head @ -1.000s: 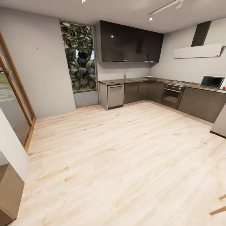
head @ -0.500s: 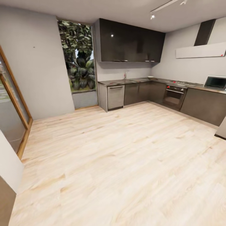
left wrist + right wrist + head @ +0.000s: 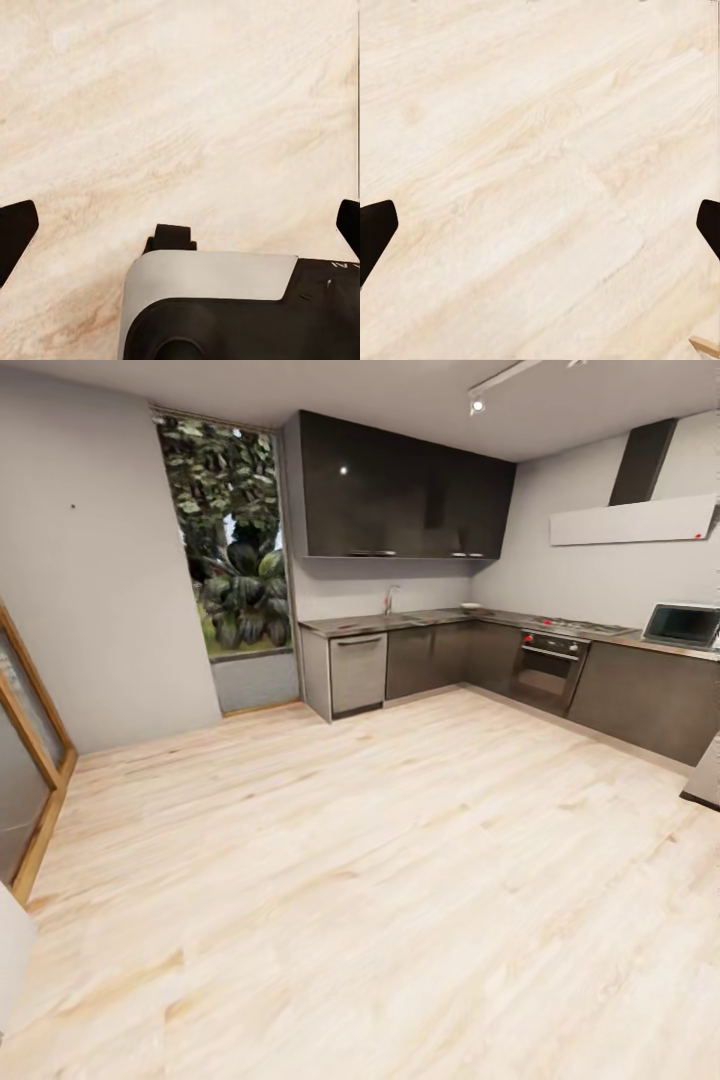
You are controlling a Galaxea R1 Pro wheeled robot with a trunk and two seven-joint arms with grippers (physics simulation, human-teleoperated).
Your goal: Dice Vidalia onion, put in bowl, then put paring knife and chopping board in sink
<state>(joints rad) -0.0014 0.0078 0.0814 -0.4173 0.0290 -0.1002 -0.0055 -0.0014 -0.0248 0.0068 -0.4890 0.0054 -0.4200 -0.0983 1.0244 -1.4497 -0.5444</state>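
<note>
The grey countertop [image 3: 420, 619] runs along the far wall over dark cabinets, a long way off across the floor. A chrome tap [image 3: 387, 598] stands on it and marks the sink, whose basin is hidden at this distance. A small pale shape [image 3: 470, 606] lies further along the worktop; I cannot tell whether it is the bowl. The onion, chopping board and paring knife are out of view. My left gripper [image 3: 184, 223] is open over bare floor, above my own white and black body [image 3: 217, 300]. My right gripper [image 3: 544, 223] is open too, with nothing between its fingers.
Light wooden floor [image 3: 380, 860] stretches to the kitchen. A steel dishwasher [image 3: 357, 672], an oven [image 3: 545, 665] and a microwave [image 3: 682, 625] line the L-shaped cabinets. A wood-framed glass door [image 3: 30, 760] is at the left, a tall window [image 3: 230, 550] behind.
The camera has moved forward and turned: the whole picture has shifted, the wooden unit at lower left has slid out and the pale panel nearly so, and the glass door sits further left.
</note>
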